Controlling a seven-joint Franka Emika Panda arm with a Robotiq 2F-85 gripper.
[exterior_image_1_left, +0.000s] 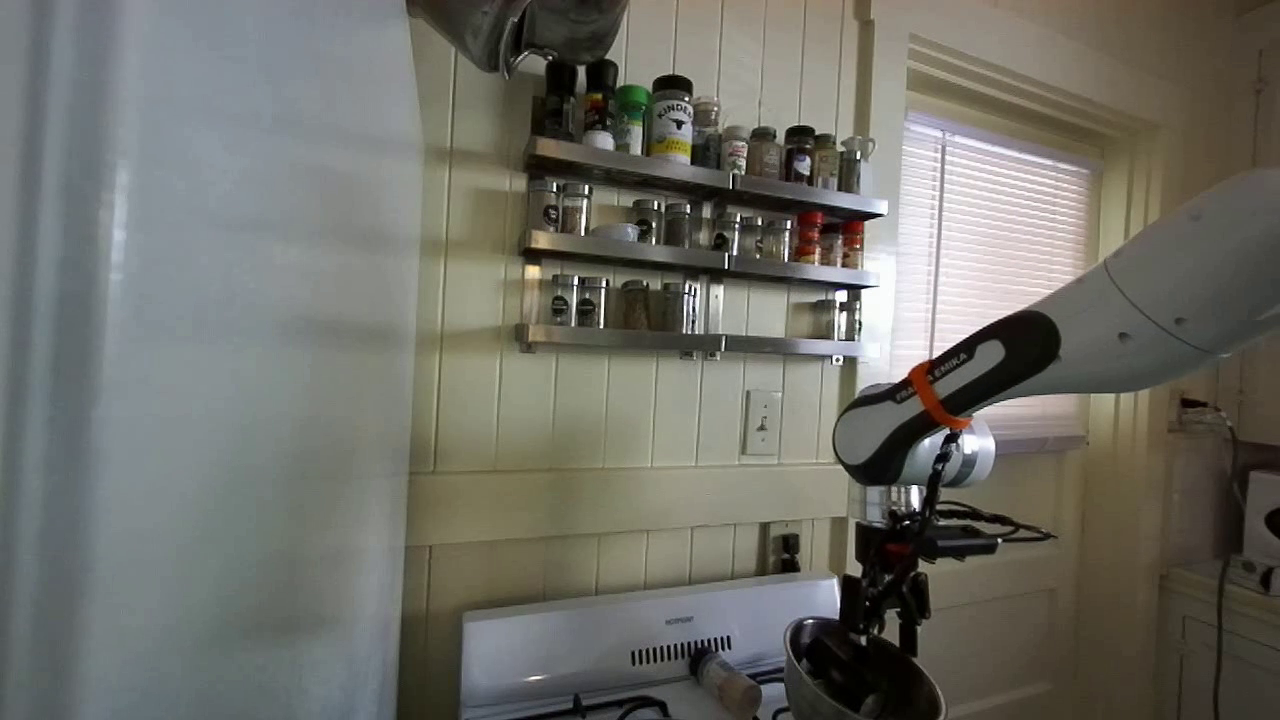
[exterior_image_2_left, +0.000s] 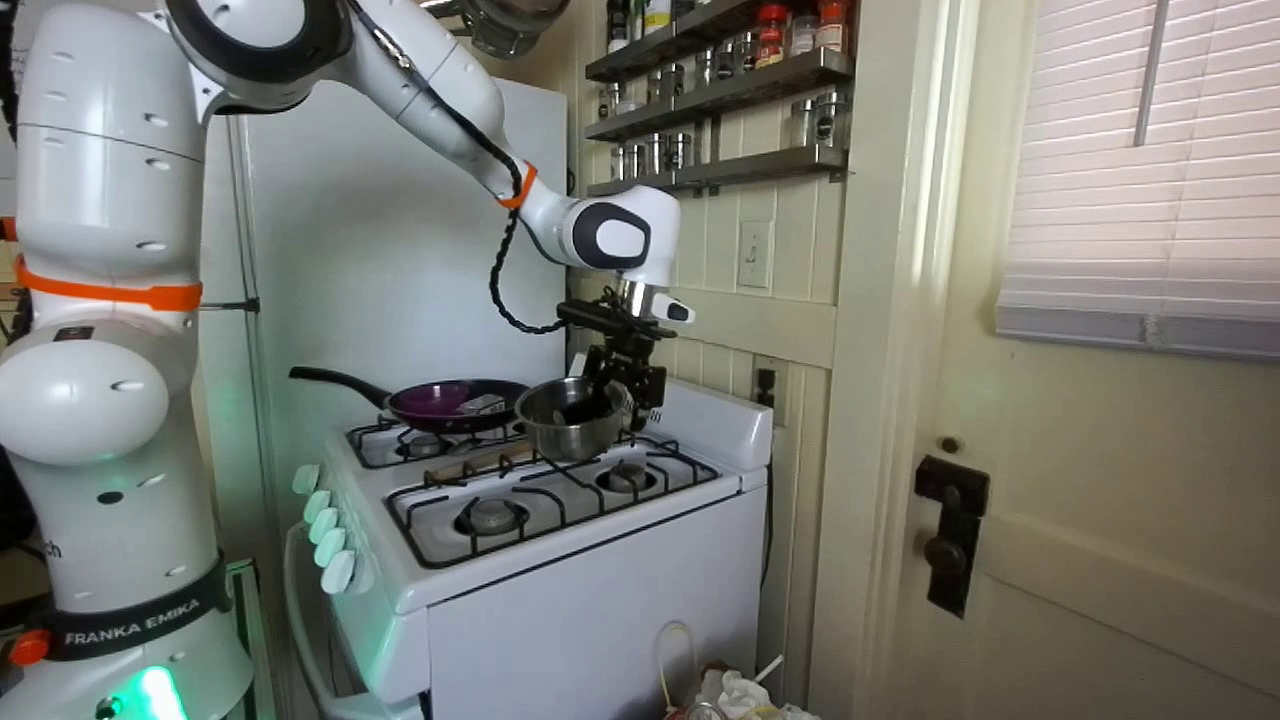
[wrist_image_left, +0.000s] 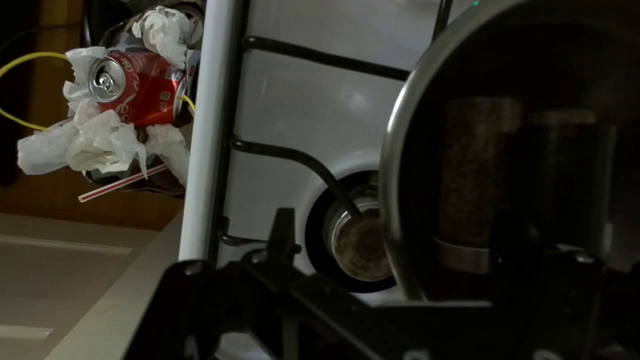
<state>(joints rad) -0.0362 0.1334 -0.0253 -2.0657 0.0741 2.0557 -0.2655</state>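
Observation:
A steel bowl (exterior_image_1_left: 802, 685) is over the stove's back burner area; it also shows in an exterior view (exterior_image_2_left: 562, 440) and in the wrist view (wrist_image_left: 391, 150). It looks tilted in an exterior view. Inside lie a jar of reddish-brown grains (wrist_image_left: 475, 170) with a metal band and a clear jar (wrist_image_left: 572, 170), both dim. My gripper (exterior_image_1_left: 880, 632) points down at the bowl's edge, and it shows in an exterior view (exterior_image_2_left: 620, 402) too. In the wrist view its fingers (wrist_image_left: 395, 220) are apart, one outside the bowl and one over its inside. I cannot tell whether they touch it.
The white stove (exterior_image_2_left: 590, 570) has black grates. A frying pan (exterior_image_2_left: 510, 395) sits at its far side. A bottle (exterior_image_1_left: 728, 685) lies near the stove's back panel. Spice shelves (exterior_image_1_left: 625, 337) hang above. A trash bag with a red can (wrist_image_left: 145, 90) stands beside the stove.

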